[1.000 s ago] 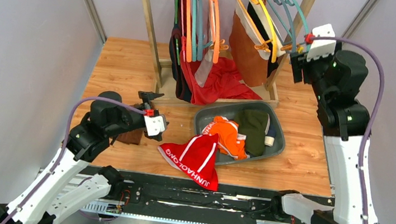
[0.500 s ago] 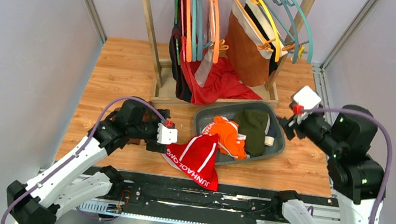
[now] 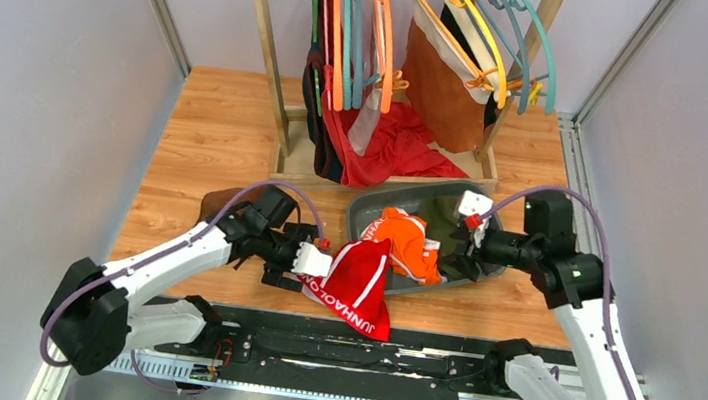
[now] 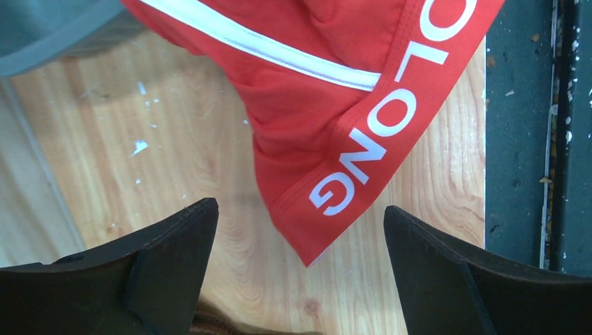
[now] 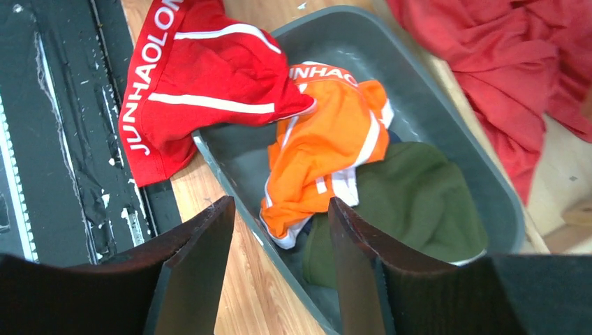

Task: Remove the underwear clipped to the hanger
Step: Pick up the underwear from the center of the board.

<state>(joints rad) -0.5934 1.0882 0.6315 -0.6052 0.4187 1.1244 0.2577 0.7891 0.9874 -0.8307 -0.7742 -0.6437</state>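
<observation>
Left gripper (image 3: 295, 254) low over the table (image 3: 208, 123), jaws spread wide, pinching nothing. In my left wrist view the left gripper (image 4: 297, 213) has the waistband corner of the red briefs (image 4: 328, 132) lying on the wood between the two fingers, touching neither.

Red briefs (image 3: 351, 280) with white trim and white lettering are off the hanger. They're flat on the table at the near edge, one end draped over the near-left rim of the grey bin (image 3: 369, 212), waistband reaching the black rail.

Right gripper (image 3: 459, 257) hangs over the right half of the bin. My right wrist view shows the right gripper (image 5: 280, 206) with fingers apart, a clear gap, nothing held. Below it sit the orange briefs (image 5: 328, 150) and a dark green cloth (image 5: 419, 202), both inside the grey bin (image 5: 349, 35). Red briefs (image 5: 202, 84) show at the upper left of that view.

Orange briefs (image 3: 411, 242) are in the bin's left-middle.

On the wooden rack (image 3: 268, 39) at the far side, brown briefs with a white waistband (image 3: 448, 90) hang clipped to a yellow hanger (image 3: 480, 33). A black garment (image 3: 311, 120) hangs among the orange and green hangers on the left.

Big plain red cloth (image 3: 397, 145) is heaped at the rack's base, just behind the bin. A brown cloth (image 3: 224, 200) lies on the table beside my left arm.
</observation>
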